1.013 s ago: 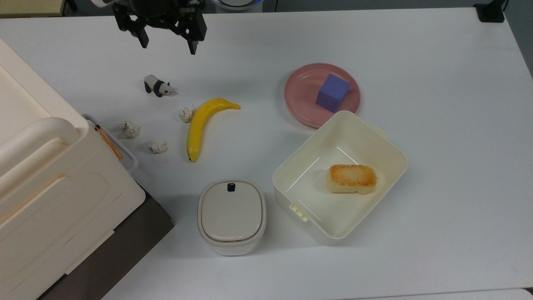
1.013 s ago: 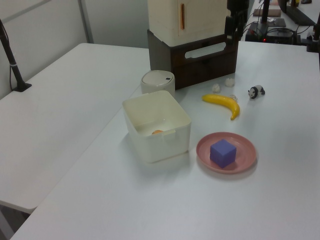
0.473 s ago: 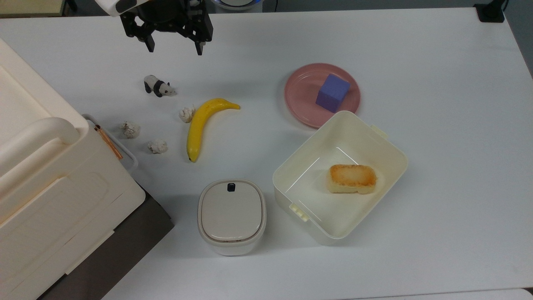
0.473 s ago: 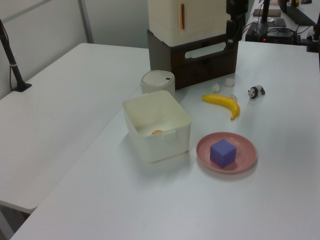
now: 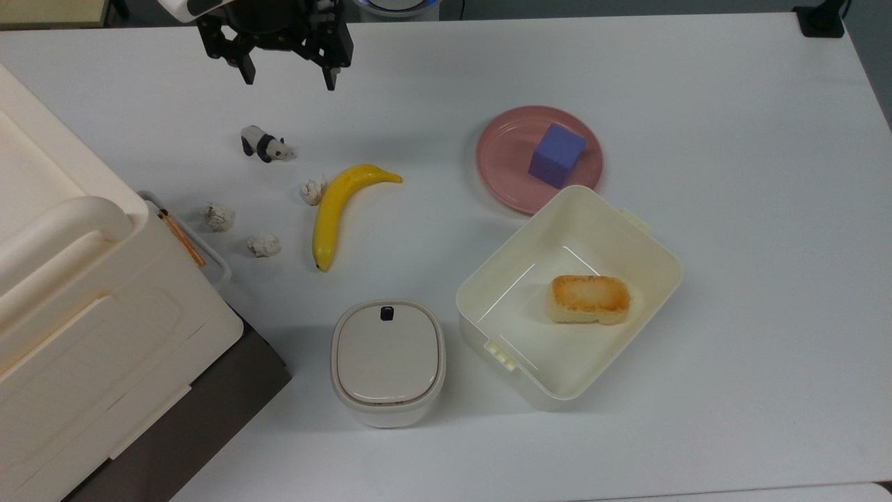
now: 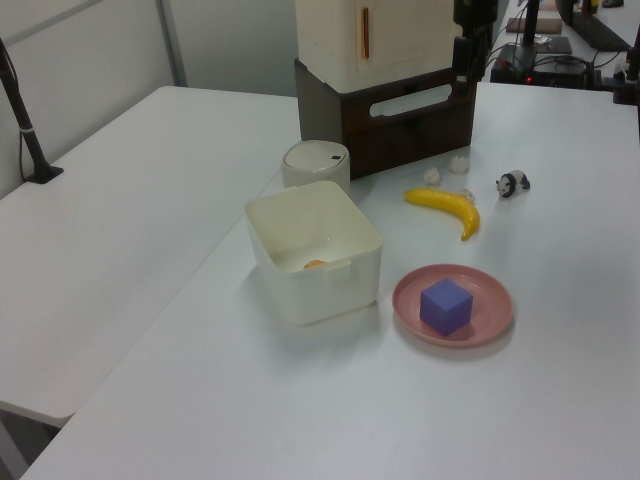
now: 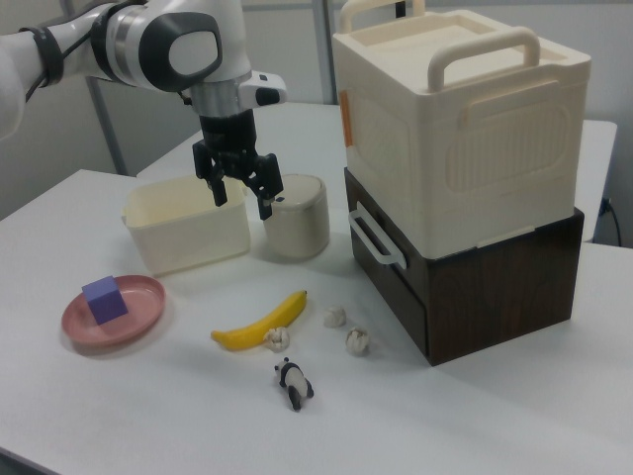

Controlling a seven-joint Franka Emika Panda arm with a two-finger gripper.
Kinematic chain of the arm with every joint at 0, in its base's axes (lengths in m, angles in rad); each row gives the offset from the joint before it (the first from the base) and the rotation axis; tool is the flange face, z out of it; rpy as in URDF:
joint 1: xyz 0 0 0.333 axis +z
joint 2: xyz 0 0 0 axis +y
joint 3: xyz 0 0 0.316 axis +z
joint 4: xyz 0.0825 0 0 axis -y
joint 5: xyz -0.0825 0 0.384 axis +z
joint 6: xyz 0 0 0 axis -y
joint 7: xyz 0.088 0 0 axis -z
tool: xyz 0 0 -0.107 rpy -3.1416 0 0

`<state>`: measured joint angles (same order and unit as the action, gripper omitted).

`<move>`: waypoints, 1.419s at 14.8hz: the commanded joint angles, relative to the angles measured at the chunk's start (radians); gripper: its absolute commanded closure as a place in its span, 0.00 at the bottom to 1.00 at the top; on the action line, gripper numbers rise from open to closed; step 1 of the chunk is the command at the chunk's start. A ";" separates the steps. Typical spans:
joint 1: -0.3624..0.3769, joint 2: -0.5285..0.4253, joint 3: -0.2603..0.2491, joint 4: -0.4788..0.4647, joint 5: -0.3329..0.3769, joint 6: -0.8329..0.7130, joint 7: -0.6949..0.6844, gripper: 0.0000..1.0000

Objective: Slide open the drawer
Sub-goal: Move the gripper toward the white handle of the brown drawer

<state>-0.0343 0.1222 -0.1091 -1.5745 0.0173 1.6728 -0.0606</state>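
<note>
The white desk [image 5: 732,104] carried a dark cabinet [image 7: 495,287], a lidded white bin [image 5: 387,362], a cream tub [image 5: 648,251], a pink plate [image 5: 505,160], a banana [image 5: 334,209], a toy panda [image 5: 265,144] and three small white lumps [image 5: 263,245].

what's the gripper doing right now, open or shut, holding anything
Gripper: open, fingers spread, holding nothing, in the air apart from the drawer.

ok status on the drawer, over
Pincer open, in the air, holding nothing. Drawer shut, handle untouched. Panda and three white lumps lie on the table in front of it.
</note>
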 commanded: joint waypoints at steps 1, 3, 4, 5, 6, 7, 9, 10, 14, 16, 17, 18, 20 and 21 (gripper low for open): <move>0.008 -0.013 -0.006 -0.004 0.003 -0.024 0.027 0.00; 0.011 -0.013 -0.006 -0.006 0.003 -0.024 0.028 0.00; 0.011 -0.013 -0.006 -0.007 0.003 -0.024 0.028 0.01; 0.011 -0.013 -0.006 -0.007 0.003 -0.024 0.028 0.01; 0.008 -0.013 -0.006 -0.006 0.003 -0.022 0.028 0.01; 0.007 -0.013 -0.006 -0.004 0.003 -0.019 0.027 0.01; 0.008 -0.012 -0.006 -0.004 0.003 -0.013 0.027 0.01; 0.010 -0.010 -0.006 -0.006 0.001 -0.010 0.027 0.01; 0.011 -0.003 -0.006 -0.007 0.001 -0.007 0.025 0.01; 0.013 0.000 -0.004 -0.007 0.001 -0.007 0.030 0.01; 0.013 0.001 -0.004 -0.006 0.003 -0.005 0.031 0.01; 0.013 0.002 -0.004 -0.006 0.003 0.004 0.039 0.01; 0.013 0.007 -0.003 -0.009 0.003 0.063 0.051 0.13; 0.013 0.017 -0.003 -0.009 0.003 0.077 0.059 0.24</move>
<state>-0.0344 0.1317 -0.1078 -1.5750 0.0173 1.7007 -0.0390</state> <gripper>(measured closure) 0.053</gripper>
